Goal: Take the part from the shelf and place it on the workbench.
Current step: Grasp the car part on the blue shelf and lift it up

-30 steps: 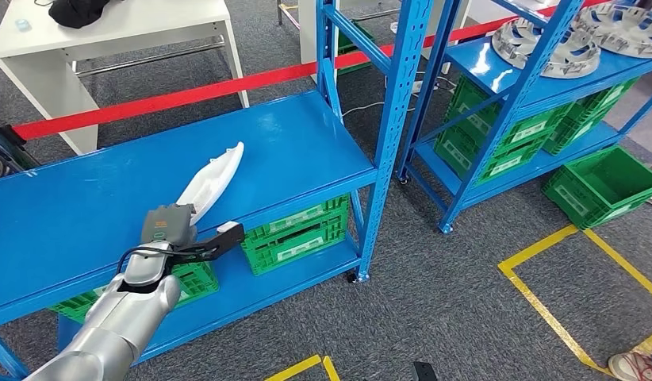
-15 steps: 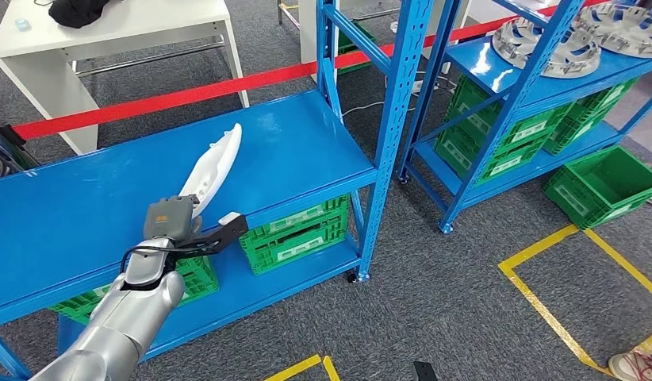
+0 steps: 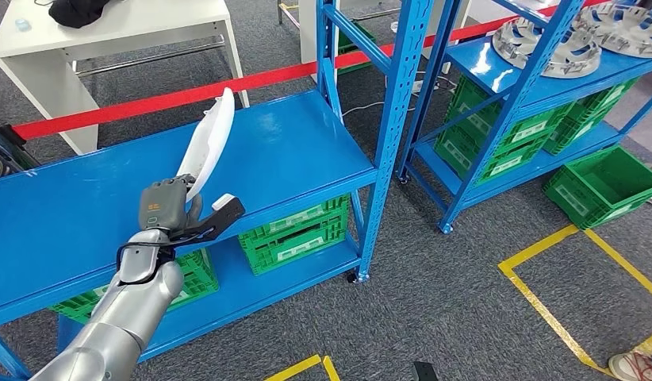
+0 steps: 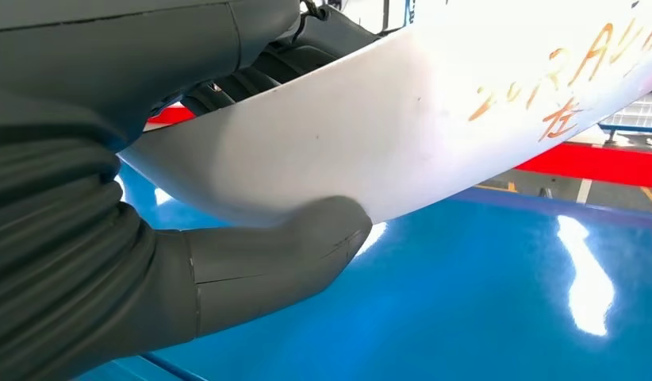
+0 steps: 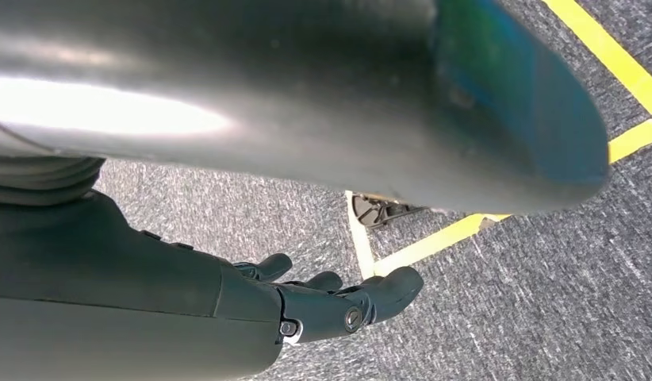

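- The shelf [image 3: 291, 151], a blue steel rack, runs across the left half of the head view; its top deck is a glossy blue sheet, and green crates [image 3: 295, 234] sit on the lower deck.
- A second blue rack [image 3: 537, 87] stands to the right, with grey ring-shaped castings [image 3: 545, 48] on its upper deck and more green crates below.
- A white table [image 3: 109, 40] stands beyond the shelf, a dark bundle on its top.
- A red tape [image 3: 228, 86] stretches between the shelf and the table.
- Yellow lines [image 3: 561, 317] mark the grey carpet.
- The part [image 3: 205, 141], a long, narrow, curved white panel, is lifted off the shelf's top deck and tilted steeply, its far tip raised toward the red tape; the left wrist view shows orange handwriting on its surface [image 4: 434, 111].
- The left hand [image 3: 174, 213] grasps the part's near end: the thumb [image 4: 291, 254] presses one face and the dark fingers wrap the other.
- The right hand [image 5: 307, 305] hangs over the carpet near a yellow line, holding nothing, its fingers loosely extended and apart.
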### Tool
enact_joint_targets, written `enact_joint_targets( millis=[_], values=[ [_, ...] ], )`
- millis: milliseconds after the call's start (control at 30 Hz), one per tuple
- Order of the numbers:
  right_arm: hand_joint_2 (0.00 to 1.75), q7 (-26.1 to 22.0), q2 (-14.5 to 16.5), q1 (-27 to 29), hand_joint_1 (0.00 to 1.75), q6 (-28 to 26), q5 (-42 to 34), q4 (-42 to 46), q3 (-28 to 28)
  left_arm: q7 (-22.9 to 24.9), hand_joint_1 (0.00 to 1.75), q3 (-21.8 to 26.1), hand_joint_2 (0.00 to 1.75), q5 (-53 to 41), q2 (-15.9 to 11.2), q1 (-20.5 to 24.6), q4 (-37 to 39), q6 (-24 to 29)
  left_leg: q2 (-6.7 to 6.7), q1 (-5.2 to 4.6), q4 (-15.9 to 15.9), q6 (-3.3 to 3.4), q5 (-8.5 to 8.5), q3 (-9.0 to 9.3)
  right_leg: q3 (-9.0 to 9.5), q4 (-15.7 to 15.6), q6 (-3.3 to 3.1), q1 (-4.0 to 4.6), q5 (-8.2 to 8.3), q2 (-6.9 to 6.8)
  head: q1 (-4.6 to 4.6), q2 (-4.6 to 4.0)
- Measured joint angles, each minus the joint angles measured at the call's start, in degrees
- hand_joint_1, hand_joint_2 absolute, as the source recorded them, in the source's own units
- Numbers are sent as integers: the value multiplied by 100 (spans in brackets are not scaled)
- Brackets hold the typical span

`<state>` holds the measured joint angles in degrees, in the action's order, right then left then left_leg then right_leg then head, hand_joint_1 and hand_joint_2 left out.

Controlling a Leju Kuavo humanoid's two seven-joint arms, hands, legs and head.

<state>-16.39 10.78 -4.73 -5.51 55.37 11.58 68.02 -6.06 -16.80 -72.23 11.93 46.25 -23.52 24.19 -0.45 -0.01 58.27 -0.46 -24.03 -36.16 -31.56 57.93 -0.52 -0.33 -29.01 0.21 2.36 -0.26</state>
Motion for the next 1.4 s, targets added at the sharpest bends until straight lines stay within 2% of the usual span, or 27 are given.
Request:
enact_joint_targets(
  millis=[300, 533, 800, 933, 1133, 1400],
  values=[
    [0, -30, 0, 0, 0, 14, 41, 0, 0, -510, 175, 182, 175, 481, 24, 136, -317, 6, 0, 0, 0, 0, 0, 0, 0, 0, 0, 0, 0, 0, 0, 0],
    [0, -58, 0, 0, 0, 18, 49, 0, 4, -686, 175, 182, 175, 701, 26, 178, -806, -96, 0, 0, 0, 0, 0, 0, -1, 0, 0, 0, 0, 1, 0, 0],
    [0, -101, 0, 0, 0, 75, 41, 0, 9, -859, 175, 161, 175, 1014, 32, 183, -1393, -529, 1, 0, 0, 0, 0, 0, -1, 0, 0, 0, 0, 1, -1, 0],
    [0, -115, 0, 0, 0, 114, 46, 0, 9, -1073, 175, 120, 175, 1429, 20, 179, -1690, -983, 0, 0, 1, 0, 0, -1, 0, 0, 0, -1, 0, 0, 0, 0],
    [0, -108, 0, -1, 0, 115, 50, 0, 9, -1091, 175, 23, 175, 1800, -37, 177, -2115, -1449, -1, -13, 5, 10, -7, -2, 0, -1, 5, -23, 0, 0, -1, 0],
    [0, -102, 0, -7, 0, 111, 42, 0, 33, -1054, 175, -119, 175, 1994, -95, 184, -2321, -1591, 0, -65, 40, 79, -52, -7, 12, -6, 68, -71, -20, 0, -2, 0]
  ],
)
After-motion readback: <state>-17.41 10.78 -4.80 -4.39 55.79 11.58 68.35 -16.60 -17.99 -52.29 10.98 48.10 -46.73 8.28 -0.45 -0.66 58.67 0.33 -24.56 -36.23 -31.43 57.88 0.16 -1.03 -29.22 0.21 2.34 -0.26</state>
